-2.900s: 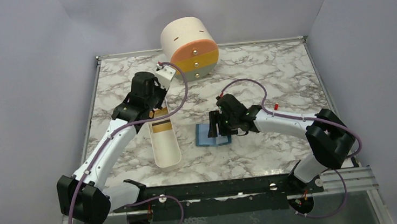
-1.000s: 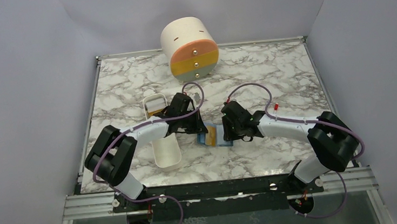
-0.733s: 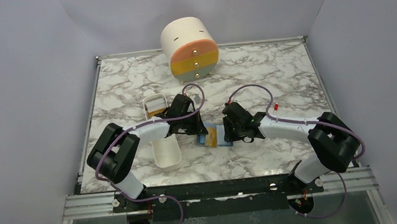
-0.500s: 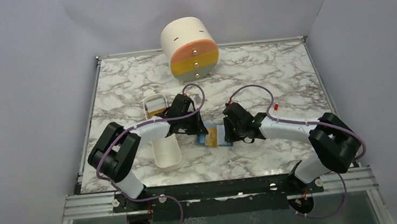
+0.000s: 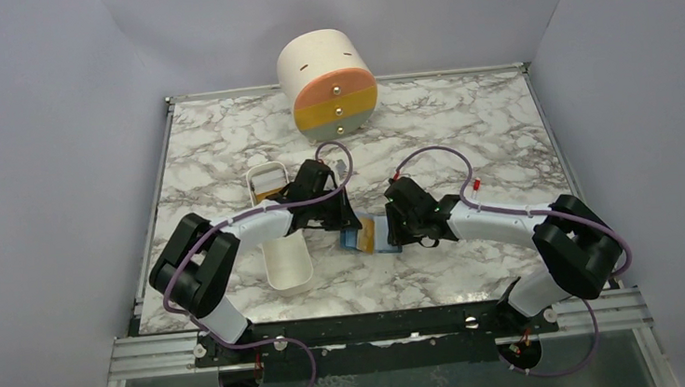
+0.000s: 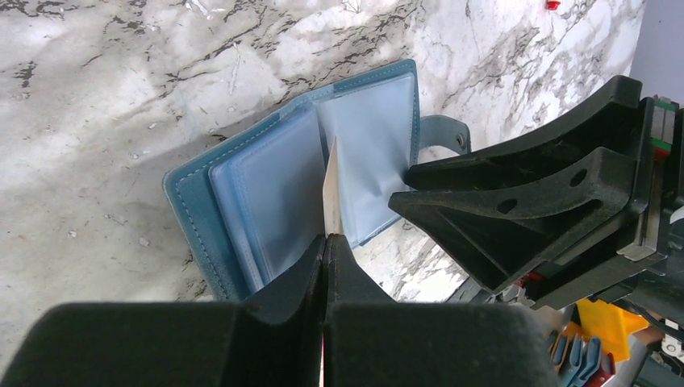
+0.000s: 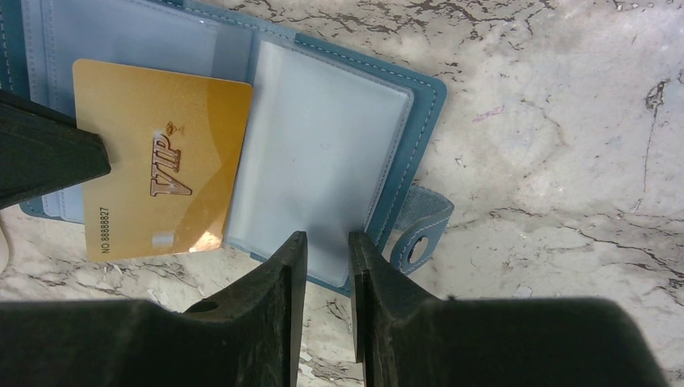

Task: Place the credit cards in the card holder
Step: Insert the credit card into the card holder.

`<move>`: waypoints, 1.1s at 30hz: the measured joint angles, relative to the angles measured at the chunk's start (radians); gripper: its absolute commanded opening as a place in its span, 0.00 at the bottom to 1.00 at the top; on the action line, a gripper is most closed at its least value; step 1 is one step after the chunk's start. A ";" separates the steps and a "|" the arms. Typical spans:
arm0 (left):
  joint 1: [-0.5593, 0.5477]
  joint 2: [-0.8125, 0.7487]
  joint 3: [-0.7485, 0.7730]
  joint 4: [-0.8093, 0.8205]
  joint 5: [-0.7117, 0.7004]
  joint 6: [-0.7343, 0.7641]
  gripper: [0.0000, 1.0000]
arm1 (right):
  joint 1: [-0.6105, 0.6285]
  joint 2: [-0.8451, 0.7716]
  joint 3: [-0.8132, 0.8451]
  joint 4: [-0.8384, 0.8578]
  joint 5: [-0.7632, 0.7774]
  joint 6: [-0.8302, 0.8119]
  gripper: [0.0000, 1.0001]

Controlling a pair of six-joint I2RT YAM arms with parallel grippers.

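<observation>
The blue card holder (image 5: 351, 242) lies open on the marble table, its pale sleeves (image 7: 323, 161) facing up. My left gripper (image 6: 326, 236) is shut on a gold credit card (image 7: 157, 161) marked VIP. The card stands edge-on over the fold in the left wrist view (image 6: 331, 189) and leans over the holder's left page. My right gripper (image 7: 321, 242) sits at the holder's right edge beside the snap tab (image 7: 419, 234). Its jaws stand a narrow gap apart over the sleeve's rim, with nothing clamped between them. From above, the left gripper (image 5: 353, 223) and the right gripper (image 5: 393, 238) meet over the holder.
A long white tray (image 5: 284, 255) lies left of the holder, under the left arm, with a gold card (image 5: 266, 195) at its far end. A cream cylinder with orange, yellow and grey drawers (image 5: 329, 87) stands at the back. Grey walls enclose the table.
The left arm has come from the tray to the holder with the gold card. In the last second the card has edged slightly to the right. The right gripper has stayed at the holder.
</observation>
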 measured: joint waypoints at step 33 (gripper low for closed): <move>0.006 0.109 0.007 0.088 -0.041 -0.048 0.00 | 0.000 0.000 -0.002 0.003 0.002 0.001 0.25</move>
